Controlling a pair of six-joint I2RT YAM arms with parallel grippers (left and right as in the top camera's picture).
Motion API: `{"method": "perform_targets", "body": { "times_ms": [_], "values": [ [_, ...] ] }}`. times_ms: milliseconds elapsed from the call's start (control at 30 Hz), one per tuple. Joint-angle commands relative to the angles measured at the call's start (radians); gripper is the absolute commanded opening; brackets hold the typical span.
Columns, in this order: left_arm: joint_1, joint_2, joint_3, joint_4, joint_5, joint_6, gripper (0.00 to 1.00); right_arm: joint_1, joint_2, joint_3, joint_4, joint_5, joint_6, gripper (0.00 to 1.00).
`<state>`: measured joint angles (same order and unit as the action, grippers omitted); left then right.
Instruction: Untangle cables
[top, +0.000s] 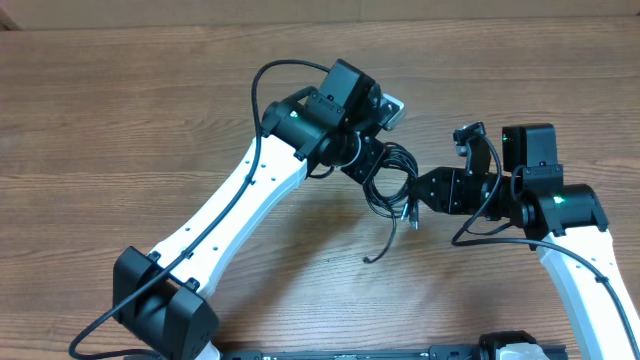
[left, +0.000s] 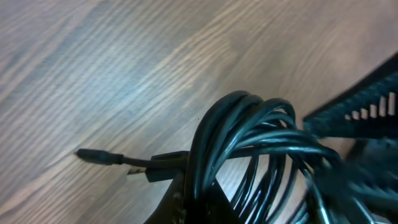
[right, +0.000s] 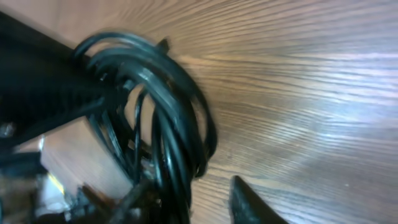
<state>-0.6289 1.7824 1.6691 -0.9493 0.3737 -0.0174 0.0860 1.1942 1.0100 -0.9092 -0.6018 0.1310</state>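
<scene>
The cables (top: 396, 166) are a bundle of thin black loops at the table's middle, held well above the wood. One loose end (top: 386, 238) trails toward the front. My left gripper (top: 372, 166) is shut on the bundle's left side. In the left wrist view its fingers (left: 199, 202) pinch several strands of the loops (left: 249, 124), and a plug end (left: 99, 155) sticks out to the left. My right gripper (top: 413, 200) is at the bundle's right side. In the right wrist view its fingers (right: 189, 205) are spread apart, with the cable loops (right: 174, 106) lying between them near the left finger.
The wooden table (top: 150, 100) stretches all round. The left arm's thick black wire (top: 262, 80) arcs above its wrist. The two wrists are close together over the bundle. The left gripper's dark body (right: 37, 93) fills the left of the right wrist view.
</scene>
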Motion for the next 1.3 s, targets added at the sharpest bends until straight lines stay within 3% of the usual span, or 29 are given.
{"method": "perform_targets", "body": {
  "times_ms": [0, 133, 200, 400, 700, 733, 833, 900, 933, 1033, 1267],
  "values": [
    [-0.007, -0.025, 0.03, 0.004, 0.075, -0.008, 0.04, 0.004, -0.007, 0.033, 0.005, 0.077, -0.003, 0.28],
    [-0.007, -0.025, 0.03, -0.013, 0.07, -0.008, 0.04, 0.003, -0.007, 0.033, 0.018, 0.095, 0.004, 0.11],
    [-0.006, -0.025, 0.03, -0.021, 0.064, -0.008, 0.04, 0.003, -0.007, 0.033, 0.009, 0.183, 0.082, 0.04],
    [0.021, -0.046, 0.03, -0.015, 0.076, -0.009, 0.04, 0.003, -0.007, 0.032, -0.109, 0.491, 0.316, 0.04],
    [0.066, -0.134, 0.03, 0.021, 0.099, -0.013, 0.04, 0.003, -0.007, 0.031, -0.229, 0.701, 0.449, 0.04],
    [0.071, -0.143, 0.03, 0.023, 0.099, -0.013, 0.04, 0.003, -0.007, 0.031, -0.229, 0.701, 0.449, 0.05],
    [0.079, -0.159, 0.03, 0.024, 0.099, -0.013, 0.04, 0.003, -0.007, 0.031, -0.2, 0.65, 0.433, 0.25],
    [0.079, -0.16, 0.03, 0.022, 0.098, -0.013, 0.04, 0.003, -0.007, 0.031, -0.162, 0.59, 0.343, 0.42],
    [0.079, -0.156, 0.03, 0.019, 0.098, -0.013, 0.04, 0.003, -0.007, 0.032, -0.113, 0.478, 0.217, 0.51],
    [0.079, -0.147, 0.03, 0.016, 0.098, -0.013, 0.04, 0.003, -0.007, 0.036, -0.045, 0.268, 0.068, 0.54],
    [0.066, -0.136, 0.029, -0.003, 0.099, -0.012, 0.04, 0.003, -0.008, 0.04, 0.113, 0.115, 0.061, 0.54]
  ]
}}
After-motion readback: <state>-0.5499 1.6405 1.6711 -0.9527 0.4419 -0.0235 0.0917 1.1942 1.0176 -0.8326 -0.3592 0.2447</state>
